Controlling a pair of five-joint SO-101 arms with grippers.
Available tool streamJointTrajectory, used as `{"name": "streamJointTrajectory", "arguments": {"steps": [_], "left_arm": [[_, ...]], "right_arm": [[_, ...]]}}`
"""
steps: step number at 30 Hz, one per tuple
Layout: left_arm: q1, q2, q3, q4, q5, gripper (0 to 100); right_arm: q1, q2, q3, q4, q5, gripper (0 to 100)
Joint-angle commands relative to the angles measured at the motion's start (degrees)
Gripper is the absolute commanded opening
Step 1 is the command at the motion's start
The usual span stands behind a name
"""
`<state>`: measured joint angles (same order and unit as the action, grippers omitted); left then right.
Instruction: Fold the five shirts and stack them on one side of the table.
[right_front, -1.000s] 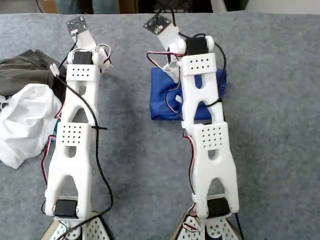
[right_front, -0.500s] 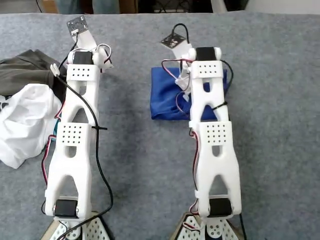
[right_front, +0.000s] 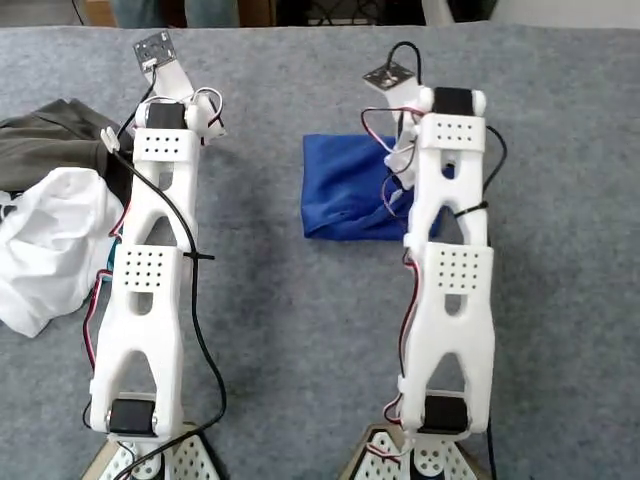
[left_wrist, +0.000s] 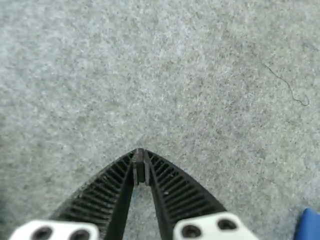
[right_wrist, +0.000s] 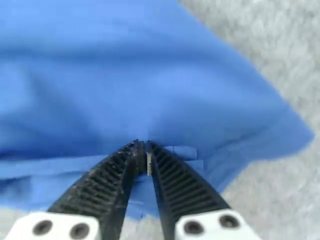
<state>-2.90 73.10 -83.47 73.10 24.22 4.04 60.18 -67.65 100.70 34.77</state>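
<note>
With our right gripper (right_wrist: 142, 152) clenched over the blue shirt (right_wrist: 100, 75) (left gripper (left_wrist: 140, 165) clenched too, empty), we should press its fold flat gently.

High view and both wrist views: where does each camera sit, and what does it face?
High view: fixed overhead, looking down on the table, left arm and right arm.
Left wrist view: on the left wrist, facing the table past the left gripper.
Right wrist view: on the right wrist, facing the blue shirt past the right gripper.
Shared: blue shirt, in high and right wrist views.
</note>
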Motion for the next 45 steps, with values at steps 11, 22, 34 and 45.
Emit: {"name": "streamJointTrajectory", "arguments": {"steps": [11,22,34,45], "left_arm": [[-0.13,-1.23,-2.68,-0.88,0.35,3],[1.98,-1.67,-3.21,0.53,0.09,3],[19.65,-4.13,-12.09,8.44,-5.98,3],[25.19,1.49,-5.67,-6.86,-5.98,3]], "right_arm": [[8.35,-33.45,47.25,-1.32,-3.78,1.4],[17.49,-42.77,53.23,-8.7,-5.71,1.4],[22.15,-43.38,45.32,-4.22,-16.0,1.5],[24.62,-43.65,54.73,-4.57,-16.26,1.5]]}}
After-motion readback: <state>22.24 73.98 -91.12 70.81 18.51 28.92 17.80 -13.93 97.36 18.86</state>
